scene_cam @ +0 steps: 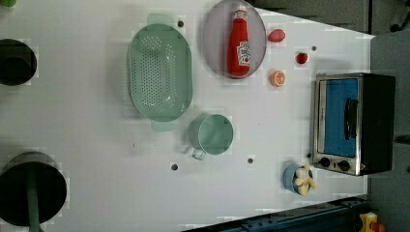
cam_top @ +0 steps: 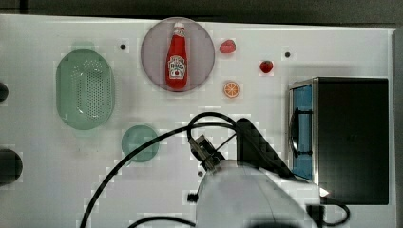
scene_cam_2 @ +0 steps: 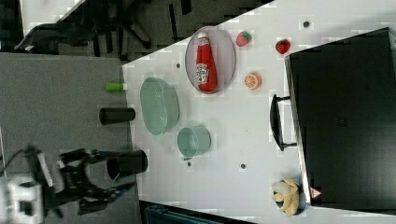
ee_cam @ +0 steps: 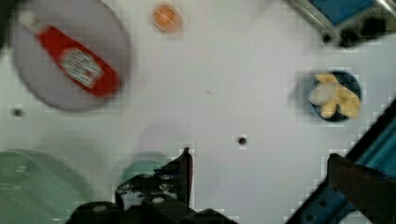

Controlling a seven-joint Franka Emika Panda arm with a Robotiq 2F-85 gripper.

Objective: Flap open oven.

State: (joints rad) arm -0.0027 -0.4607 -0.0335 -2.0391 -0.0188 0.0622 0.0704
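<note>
Spread wide and holding nothing, the pincer (ee_cam: 259,163) is seen at the lower edge of the wrist view, with one dark finger (ee_cam: 184,170) over the white tabletop (ee_cam: 224,98) and the other beside a blue rail. In the top view the arm (cam_top: 247,194) is found at the lower centre of the frame, apart from the oven (cam_top: 340,140), which is placed at the right side of the frame. The oven's blue glass door (scene_cam: 341,116) is shut in the left view, its dark bar handle (scene_cam: 350,118) facing the tabletop's middle and two black knobs (scene_cam: 333,164) set below the door. A ketchup bottle (cam_top: 177,57) is laid on a grey plate (cam_top: 154,42) at the upper centre of the top view. A green colander (cam_top: 85,88) is seen at the left of the frame, and a green cup (cam_top: 140,142) lies between it and the arm. A blue bowl (scene_cam: 291,176) of pale pieces stands just beside the oven's knob end.
</note>
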